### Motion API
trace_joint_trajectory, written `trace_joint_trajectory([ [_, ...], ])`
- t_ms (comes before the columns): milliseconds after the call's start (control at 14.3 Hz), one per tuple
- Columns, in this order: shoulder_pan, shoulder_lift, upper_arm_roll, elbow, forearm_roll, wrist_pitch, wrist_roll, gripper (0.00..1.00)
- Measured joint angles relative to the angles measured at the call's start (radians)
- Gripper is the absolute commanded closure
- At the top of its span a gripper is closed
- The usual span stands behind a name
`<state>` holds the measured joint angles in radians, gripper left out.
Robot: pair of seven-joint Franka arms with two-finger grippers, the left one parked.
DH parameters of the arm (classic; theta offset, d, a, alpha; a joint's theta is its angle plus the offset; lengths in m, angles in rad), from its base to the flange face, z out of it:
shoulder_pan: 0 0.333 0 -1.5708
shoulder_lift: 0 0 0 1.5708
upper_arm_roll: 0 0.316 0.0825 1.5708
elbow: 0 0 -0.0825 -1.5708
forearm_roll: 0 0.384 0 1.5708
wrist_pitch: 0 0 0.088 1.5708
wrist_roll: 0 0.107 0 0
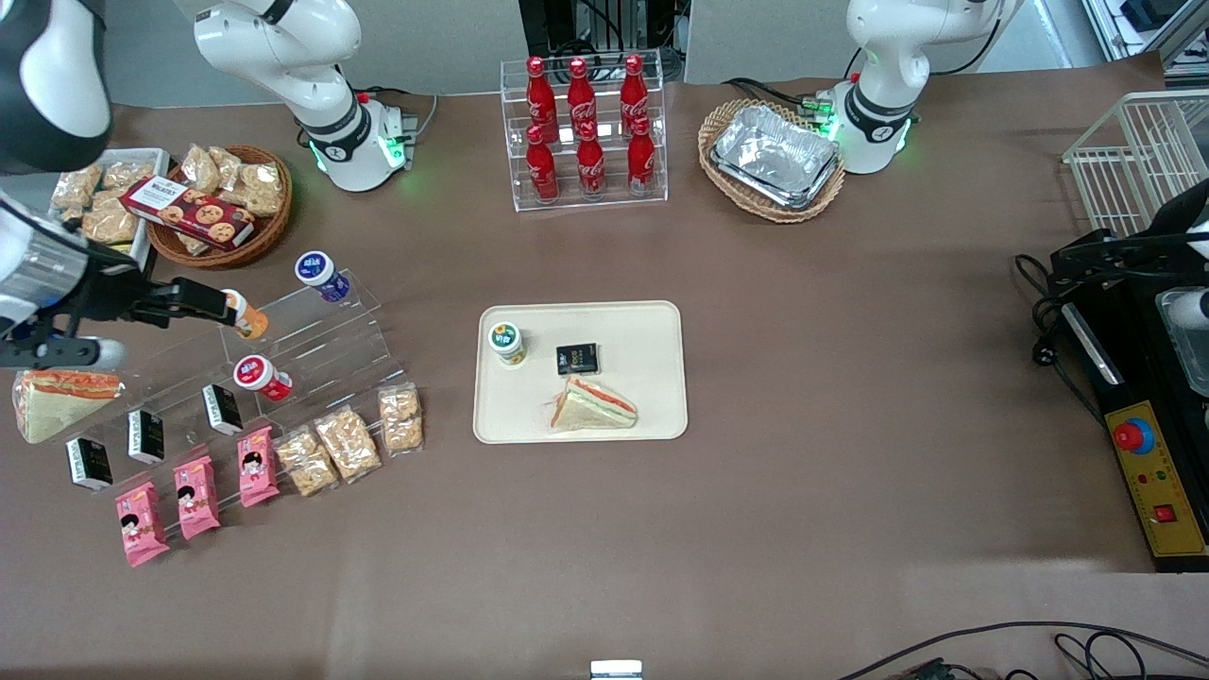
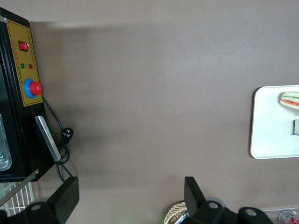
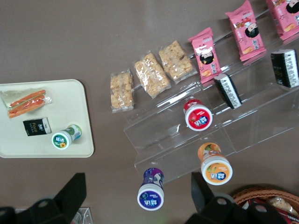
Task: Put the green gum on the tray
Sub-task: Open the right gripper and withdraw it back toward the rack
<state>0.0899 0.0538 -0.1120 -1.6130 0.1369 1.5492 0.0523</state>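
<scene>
Counter: brown counter (image 1: 850, 378), snacks crowded at the working arm's end.
Tray: cream tray (image 1: 661, 326) mid-counter, holding a wrapped sandwich (image 1: 593, 406) nearest the front camera, then a black packet (image 1: 577, 359).
Green gum: green gum (image 1: 507, 343) stands upright on the tray; placing looks done.
Claw: claw (image 3: 135, 198) spread, empty, above the acrylic steps (image 1: 312, 340), well apart from the gum.

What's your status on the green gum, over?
Hand open, holding nothing, up above the clear stepped rack. Green gum stands upright on the tray, beside a small black packet and a sandwich. Nothing in the way.
</scene>
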Motion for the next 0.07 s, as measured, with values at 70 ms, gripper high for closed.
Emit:
trace_joint_trajectory([
  [70, -0.006, 0.012, 0.000, 0.026, -0.003, -0.017, 0.000, 0.00],
])
